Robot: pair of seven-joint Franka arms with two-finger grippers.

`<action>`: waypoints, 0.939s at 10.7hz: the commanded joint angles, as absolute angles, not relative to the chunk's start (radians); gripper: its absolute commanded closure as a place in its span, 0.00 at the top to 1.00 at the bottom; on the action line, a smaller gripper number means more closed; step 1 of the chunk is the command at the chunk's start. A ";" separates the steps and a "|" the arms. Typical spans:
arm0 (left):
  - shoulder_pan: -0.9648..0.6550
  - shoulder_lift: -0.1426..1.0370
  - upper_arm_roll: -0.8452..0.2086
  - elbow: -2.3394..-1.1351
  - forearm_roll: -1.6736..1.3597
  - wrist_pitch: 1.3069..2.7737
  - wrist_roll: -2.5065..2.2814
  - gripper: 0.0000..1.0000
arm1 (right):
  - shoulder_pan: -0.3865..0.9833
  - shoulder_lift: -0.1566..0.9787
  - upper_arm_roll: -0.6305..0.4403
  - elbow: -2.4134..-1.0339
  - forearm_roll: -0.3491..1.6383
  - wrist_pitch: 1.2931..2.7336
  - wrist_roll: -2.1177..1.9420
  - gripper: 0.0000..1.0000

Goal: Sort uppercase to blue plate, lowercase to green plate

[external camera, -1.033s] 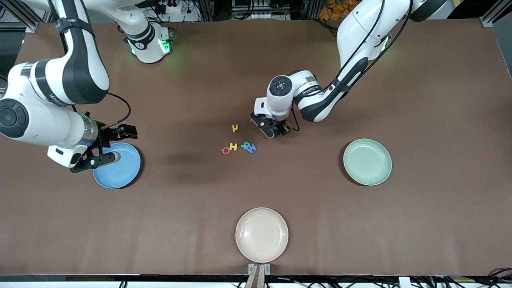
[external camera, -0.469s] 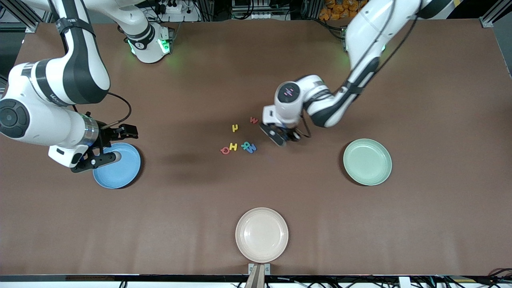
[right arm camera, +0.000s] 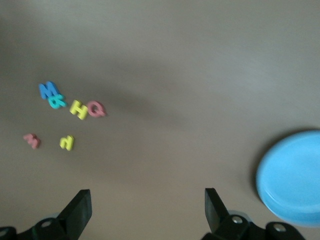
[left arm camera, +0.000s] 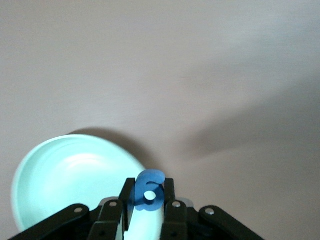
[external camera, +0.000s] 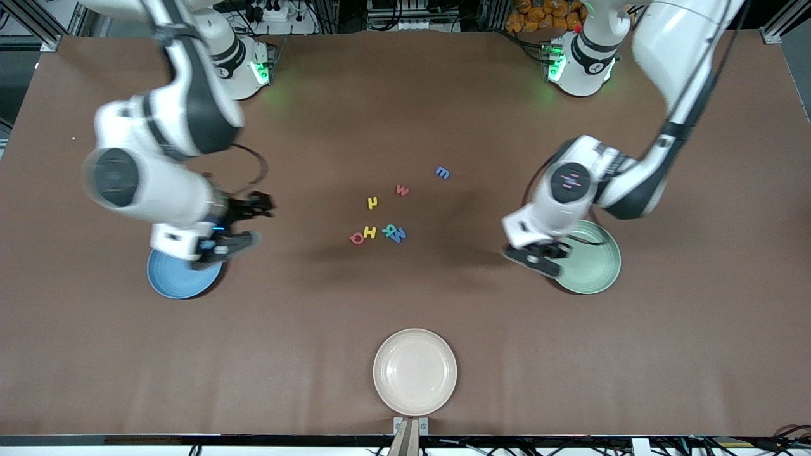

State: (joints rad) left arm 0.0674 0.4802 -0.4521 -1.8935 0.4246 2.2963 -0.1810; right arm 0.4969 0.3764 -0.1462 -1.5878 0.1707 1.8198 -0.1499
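Front view, left end effector (external camera: 538, 258) over green plate (external camera: 592, 266)

A brown table (external camera: 405, 304) carries three plates: blue plate (external camera: 171, 282) at nine o'clock, green plate (external camera: 592, 263) at three, beige plate (external camera: 414, 371) at six. Near centre lie red Q (external camera: 357, 238), yellow H (external camera: 370, 232), teal R (external camera: 389, 230), blue M (external camera: 399, 235), yellow u (external camera: 372, 202), red w (external camera: 402, 189) and blue m (external camera: 443, 172).

A wide brown desk (external camera: 405, 380) fills the scene, its matte top softly lit with faint shadows near the middle. Along its upper edge stand metal frame rails (external camera: 38, 25), tangled black cables (external camera: 279, 12) and a heap of orange items (external camera: 535, 12).
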 commanded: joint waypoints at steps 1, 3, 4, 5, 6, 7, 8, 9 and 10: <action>0.113 0.495 -0.396 -1.902 0.394 2.292 -0.135 0.00 | 0.560 0.491 -0.149 -1.504 0.199 1.844 -0.118 1.00; 0.115 0.518 -0.328 -1.891 0.376 2.293 -0.133 0.00 | 0.623 0.581 -0.146 -1.413 0.199 1.845 -0.121 1.00; 0.114 0.523 -0.321 -1.891 0.373 2.293 -0.135 0.00 | 0.656 0.616 -0.146 -1.384 0.198 1.859 -0.117 1.00; 0.114 0.528 -0.304 -1.891 0.373 2.293 -0.133 0.00 | 0.690 0.635 -0.146 -1.379 0.199 1.902 -0.109 1.00; 0.114 0.534 -0.292 -1.890 0.373 2.293 -0.133 0.00 | 0.719 0.650 -0.146 -1.381 0.202 1.954 -0.097 1.00; 0.112 0.534 -0.284 -1.885 0.373 2.293 -0.133 0.27 | 0.747 0.667 -0.146 -1.384 0.209 2.015 -0.071 1.00; 0.110 0.534 -0.282 -1.881 0.373 2.293 -0.135 0.64 | 0.764 0.684 -0.146 -1.388 0.209 2.073 -0.051 1.00; 0.109 0.534 -0.282 -1.873 0.373 2.293 -0.135 0.96 | 0.776 0.702 -0.146 -1.390 0.209 2.116 -0.049 1.00; 0.107 0.529 -0.281 -1.868 0.374 2.292 -0.132 1.00 | 0.784 0.719 -0.146 -1.390 0.209 2.146 -0.049 1.00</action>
State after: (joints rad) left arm 0.1219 0.5336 -0.2925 -1.8855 0.3953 2.2971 -0.1457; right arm 0.7766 0.6828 -0.1373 -1.4204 0.1870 2.1197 -0.0562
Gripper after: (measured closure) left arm 0.489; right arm 0.000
